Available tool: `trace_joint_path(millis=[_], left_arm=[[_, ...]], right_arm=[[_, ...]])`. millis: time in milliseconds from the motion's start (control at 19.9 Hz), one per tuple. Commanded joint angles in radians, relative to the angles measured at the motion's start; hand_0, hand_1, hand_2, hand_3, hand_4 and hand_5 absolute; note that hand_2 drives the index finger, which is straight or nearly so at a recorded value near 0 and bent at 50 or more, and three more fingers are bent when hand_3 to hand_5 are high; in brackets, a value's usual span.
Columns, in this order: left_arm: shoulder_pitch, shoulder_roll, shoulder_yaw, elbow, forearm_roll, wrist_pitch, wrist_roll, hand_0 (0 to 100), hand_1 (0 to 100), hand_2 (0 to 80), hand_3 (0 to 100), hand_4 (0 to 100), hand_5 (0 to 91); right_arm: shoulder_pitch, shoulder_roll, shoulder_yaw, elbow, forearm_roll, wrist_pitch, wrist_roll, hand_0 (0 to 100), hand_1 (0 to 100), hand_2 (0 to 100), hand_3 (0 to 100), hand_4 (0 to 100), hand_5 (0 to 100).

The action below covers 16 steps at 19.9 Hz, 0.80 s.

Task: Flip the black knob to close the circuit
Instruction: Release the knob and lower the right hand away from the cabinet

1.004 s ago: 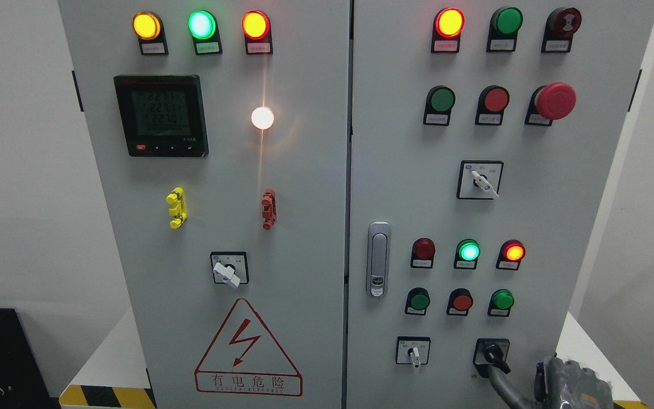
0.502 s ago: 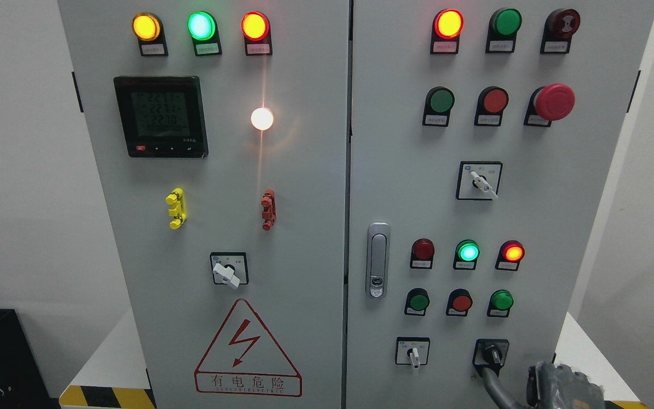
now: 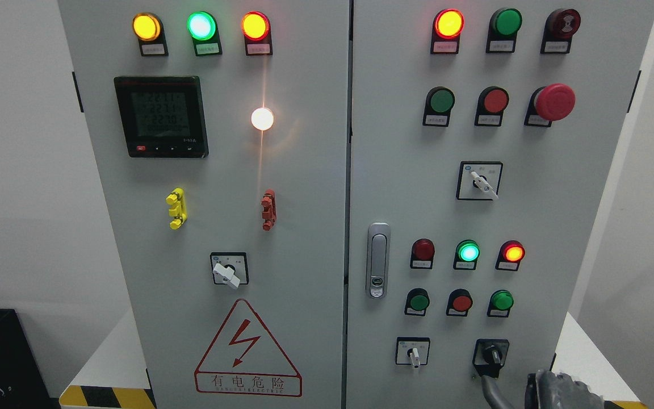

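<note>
Head view: the black knob (image 3: 491, 355) sits at the lower right of the grey cabinet (image 3: 304, 199), on its right door, beside a white selector switch (image 3: 413, 354). Its handle points straight down. Just below it a grey finger (image 3: 491, 392) rises from the bottom edge, its tip close under the knob; whether they touch I cannot tell. The right hand (image 3: 557, 391) shows only partly at the lower right corner, so its grip cannot be told. Above, a green lamp (image 3: 468, 251) glows.
</note>
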Motion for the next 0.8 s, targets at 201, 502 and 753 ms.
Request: trace_joint_path(millis=[201,502,753], left_arm=[[0.000,0.000,0.001,0.000,0.000,-0.001,0.000,12,56,0.0,0,0,0.0],[0.000,0.000,-0.001,0.000,0.000,-0.001,0.000,12,56,0.0,0,0,0.0],[0.000,0.000,-0.001,-0.001,0.000,-0.001,0.000,12,56,0.0,0,0,0.0]], right_arm=[[0.127,-0.002,0.117,-0.118,-0.504,-0.001,-0.110,0,4,63,84,75,65],[0.262,-0.005,0.170,-0.216,-0.894,-0.001,-0.157,0,3,34,50,47,43],[0.355,-0.011,0.170,-0.268,-1.144,-0.038,-0.164,0,0,17,36,34,29]])
